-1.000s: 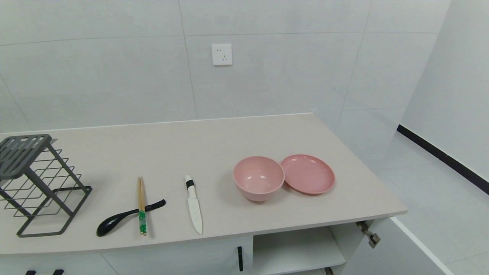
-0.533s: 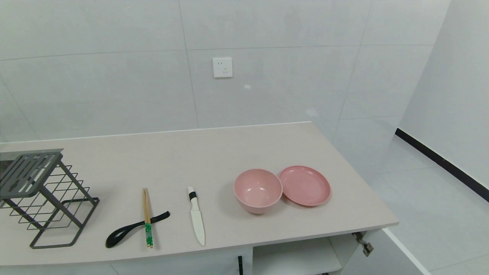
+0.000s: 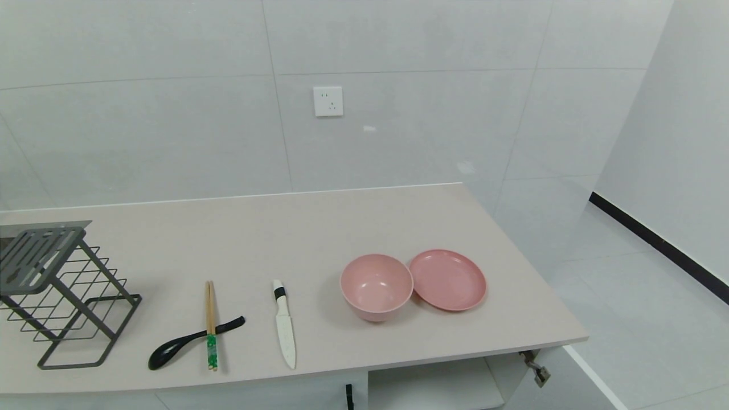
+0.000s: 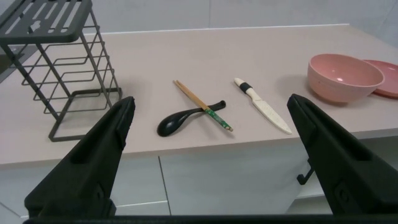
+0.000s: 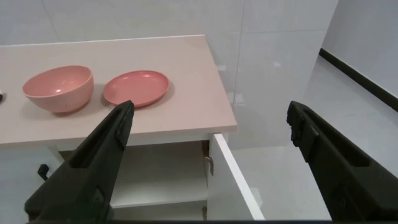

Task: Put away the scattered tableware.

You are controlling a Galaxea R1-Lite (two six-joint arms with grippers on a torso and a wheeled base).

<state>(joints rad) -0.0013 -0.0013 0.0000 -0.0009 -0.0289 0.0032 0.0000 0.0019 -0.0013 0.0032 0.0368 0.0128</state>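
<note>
My left gripper [image 4: 211, 104] and right gripper [image 5: 210, 107] hang wide, ready to pick; rack [image 3: 34, 253] (likely destination) sits at nine o'clock

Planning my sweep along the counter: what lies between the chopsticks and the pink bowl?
A white knife lies alone between the chopsticks and the pink bowl, touching neither; the head view shows it.

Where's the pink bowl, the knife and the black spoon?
pink bowl [image 3: 376, 286], head view, inside of the bowl.
knife [image 3: 285, 337], head view, white blade.
black spoon [image 3: 162, 357], head view, its scoop end.
</note>
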